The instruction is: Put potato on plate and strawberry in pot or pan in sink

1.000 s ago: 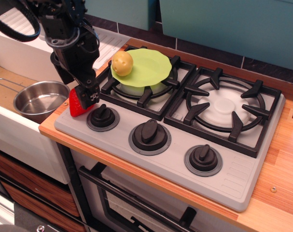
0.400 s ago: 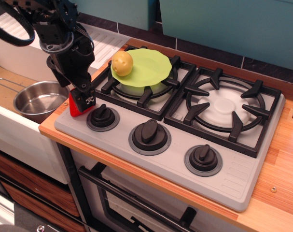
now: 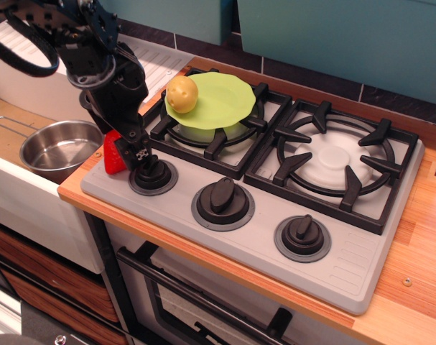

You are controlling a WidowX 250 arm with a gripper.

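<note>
No legible labels; claw (image 3: 133,152) by strawberry (image 3: 113,154), potato (image 3: 181,93) on plate (image 3: 225,97).

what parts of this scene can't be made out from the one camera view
- Strawberry: its right side is covered by the gripper.
- Sink: cut off by the left edge.
- Pot: its near outer wall is hidden behind the sink's front wall.
- Left burner: covered by the plate carrying the potato.
</note>
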